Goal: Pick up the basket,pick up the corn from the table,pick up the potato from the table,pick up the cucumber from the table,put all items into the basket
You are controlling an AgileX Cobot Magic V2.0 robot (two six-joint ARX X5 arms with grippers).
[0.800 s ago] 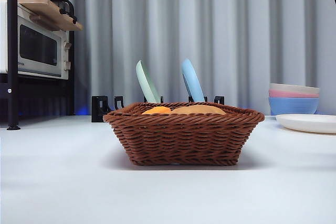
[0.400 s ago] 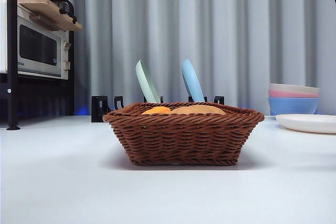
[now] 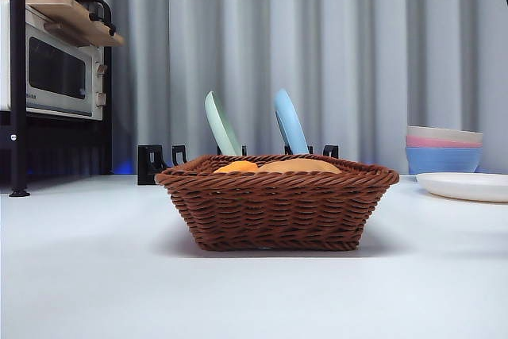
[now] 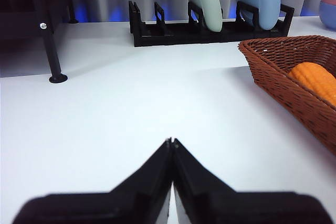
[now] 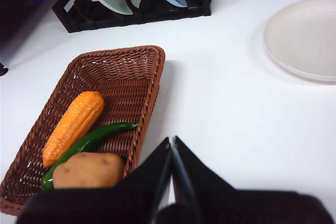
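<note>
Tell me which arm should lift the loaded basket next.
Probably the right. Its gripper hangs to the right of the reddish-brown woven wicker basket, beside its rim near the tan oval potato. The left gripper sits further off over the white table, basket only at its view's edge.

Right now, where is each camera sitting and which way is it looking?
Front view: sits low at table height, looking level across the table at the side of the basket, with the plate rack behind; no arm shows.
Left wrist view: rides on the left arm, looking over the shut left hand toward the plate rack, with the basket's corner at one side.
Right wrist view: rides on the right arm, looking down past the shut right hand into the basket.
Shared: all see the basket and the corn.
</note>
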